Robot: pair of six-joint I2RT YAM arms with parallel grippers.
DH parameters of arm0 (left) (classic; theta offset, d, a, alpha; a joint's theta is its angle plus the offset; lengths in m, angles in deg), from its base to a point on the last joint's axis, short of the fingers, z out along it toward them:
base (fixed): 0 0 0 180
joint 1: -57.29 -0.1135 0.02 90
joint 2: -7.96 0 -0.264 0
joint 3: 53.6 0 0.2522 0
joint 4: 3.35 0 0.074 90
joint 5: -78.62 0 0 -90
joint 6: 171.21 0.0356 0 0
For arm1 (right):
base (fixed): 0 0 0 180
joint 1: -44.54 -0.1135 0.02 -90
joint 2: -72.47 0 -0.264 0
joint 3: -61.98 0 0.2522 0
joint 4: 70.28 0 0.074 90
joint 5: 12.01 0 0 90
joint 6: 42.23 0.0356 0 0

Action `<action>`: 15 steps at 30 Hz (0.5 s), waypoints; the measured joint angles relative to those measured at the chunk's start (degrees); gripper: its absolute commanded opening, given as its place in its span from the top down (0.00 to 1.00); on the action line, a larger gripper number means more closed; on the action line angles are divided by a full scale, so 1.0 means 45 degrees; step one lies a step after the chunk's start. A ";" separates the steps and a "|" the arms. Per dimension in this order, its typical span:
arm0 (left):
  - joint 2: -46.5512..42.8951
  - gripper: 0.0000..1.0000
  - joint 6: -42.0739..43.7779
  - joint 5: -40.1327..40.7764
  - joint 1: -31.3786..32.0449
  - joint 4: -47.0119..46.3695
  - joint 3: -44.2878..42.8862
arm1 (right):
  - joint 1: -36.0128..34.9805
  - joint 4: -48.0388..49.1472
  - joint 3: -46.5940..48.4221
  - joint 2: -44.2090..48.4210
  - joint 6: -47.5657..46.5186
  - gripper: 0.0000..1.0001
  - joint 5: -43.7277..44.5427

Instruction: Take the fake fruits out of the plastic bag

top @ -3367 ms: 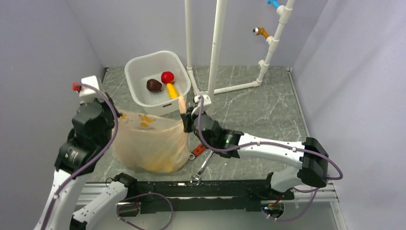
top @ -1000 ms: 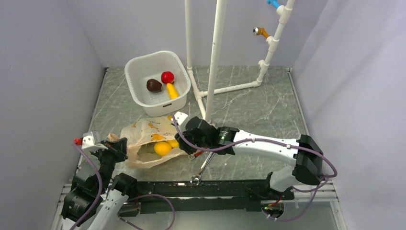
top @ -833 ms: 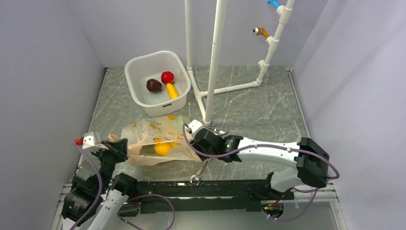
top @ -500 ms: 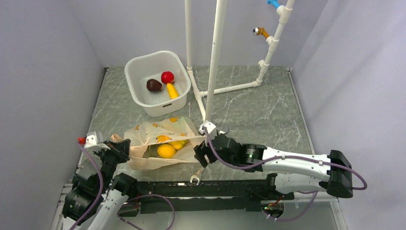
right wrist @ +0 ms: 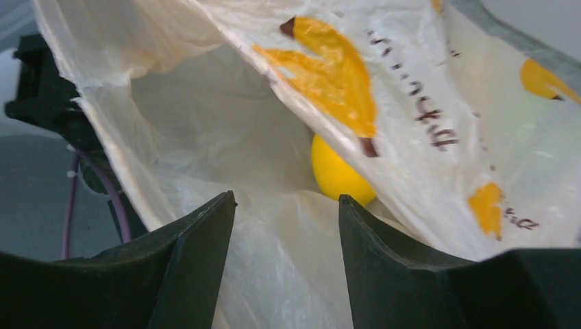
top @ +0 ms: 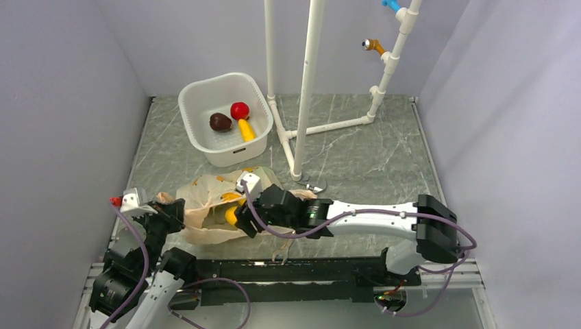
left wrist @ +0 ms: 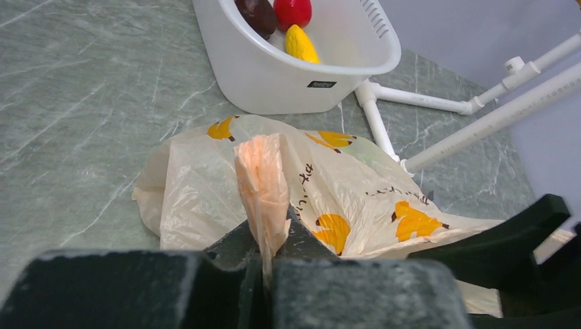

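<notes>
Right claw spread, empty, at plastic bag mouth

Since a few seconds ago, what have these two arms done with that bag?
Both arms lowered the plastic bag from hanging upright to lying on the table. The right gripper let go of the bag, drew back rightward, then pushed open-jawed into its mouth toward the yellow-orange ball. The left gripper sank to the near edge, still pinching a handle. The white tub stayed put.
</notes>
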 measured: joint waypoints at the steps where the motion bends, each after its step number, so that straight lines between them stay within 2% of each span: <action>1: 0.0000 0.70 0.0097 -0.0034 0.0000 -0.0005 0.0000 | -0.0044 0.0170 0.0121 -0.0340 -0.0073 0.35 -0.0029; 2: 0.0000 0.50 0.0165 -0.0087 0.0000 -0.0029 0.0000 | -0.0083 0.0306 0.0131 -0.0554 -0.0141 0.33 -0.0131; 3: 0.0000 0.38 0.0267 -0.0146 0.0000 -0.0053 -0.0005 | -0.0107 0.0423 0.0058 -0.0699 -0.0243 0.32 -0.0267; 5: 0.0000 0.26 0.0447 -0.0272 0.0000 -0.0034 -0.0058 | -0.0126 0.0729 -0.0301 -0.0748 -0.0442 0.32 -0.0515; 7: 0.0049 0.18 0.0447 -0.0369 0.0000 0.0325 -0.0471 | -0.0141 0.0801 -0.0500 -0.0753 -0.0544 0.32 -0.0709; 10: 0.0699 0.02 0.0461 -0.0695 0.0000 0.1005 -0.2132 | -0.0151 0.1180 -0.0816 -0.0772 -0.0549 0.35 -0.1253; 15: 0.3055 0.01 0.0923 -0.2195 0.0000 0.1088 -0.5280 | -0.0185 0.2200 -0.1355 -0.1209 -0.0170 0.37 -0.2035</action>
